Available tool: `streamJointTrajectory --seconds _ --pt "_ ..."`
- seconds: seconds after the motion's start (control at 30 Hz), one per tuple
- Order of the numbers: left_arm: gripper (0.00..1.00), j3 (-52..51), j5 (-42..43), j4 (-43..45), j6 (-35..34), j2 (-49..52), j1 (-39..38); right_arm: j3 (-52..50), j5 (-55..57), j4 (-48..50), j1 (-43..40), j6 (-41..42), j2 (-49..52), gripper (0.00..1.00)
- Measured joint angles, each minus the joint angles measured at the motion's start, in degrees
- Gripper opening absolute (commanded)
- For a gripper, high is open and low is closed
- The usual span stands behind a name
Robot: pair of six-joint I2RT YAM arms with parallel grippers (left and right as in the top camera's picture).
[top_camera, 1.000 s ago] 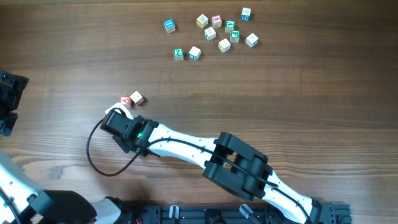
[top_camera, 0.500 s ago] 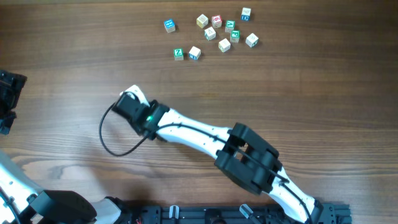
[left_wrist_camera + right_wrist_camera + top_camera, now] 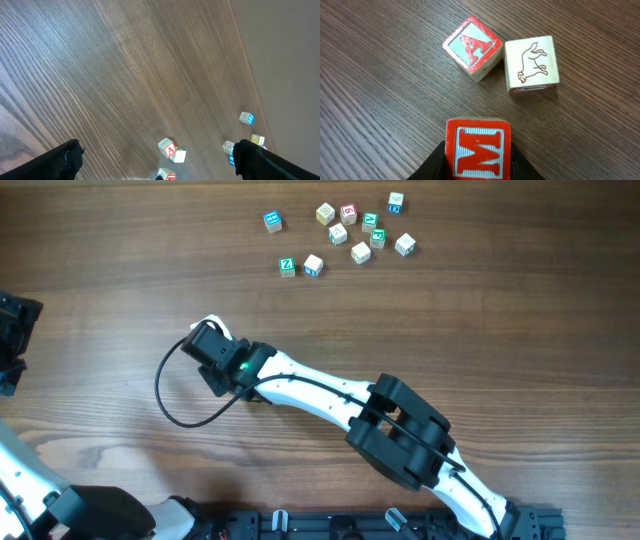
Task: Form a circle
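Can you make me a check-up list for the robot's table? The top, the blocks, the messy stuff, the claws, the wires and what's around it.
Surface: brown wood-grain table, no spills seen.
Job's things: A cube and animal cube side by side; M cube just short of them; no ring yet.
Clutter: cube scatter, blue, green and red prints, at the far side.
Grippers: right gripper shut on the M cube; left gripper open, holding nothing.
Cables: black cable loops out beside the right wrist.
Surroundings: black rail along the near edge; beige area past the table edge.
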Motion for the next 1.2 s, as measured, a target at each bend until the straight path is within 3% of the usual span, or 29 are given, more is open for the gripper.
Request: streamJointTrajectory --seconds 0.57,0.83,1.2 --pt "1.00 0.0 0.0 -0.2 0.0 0.0 0.0 -0.2 1.4 1.2 0.0 4.6 2.2 0.14" --pt "1.00 0.0 0.0 -0.2 0.0 0.0 0.0 -0.2 1.4 1.8 1.0 4.8 2.2 0.39" --pt "1.00 0.0 0.0 -0.2 0.0 0.0 0.0 -0.2 1.4 1.6 1.0 5.1 2.2 0.60"
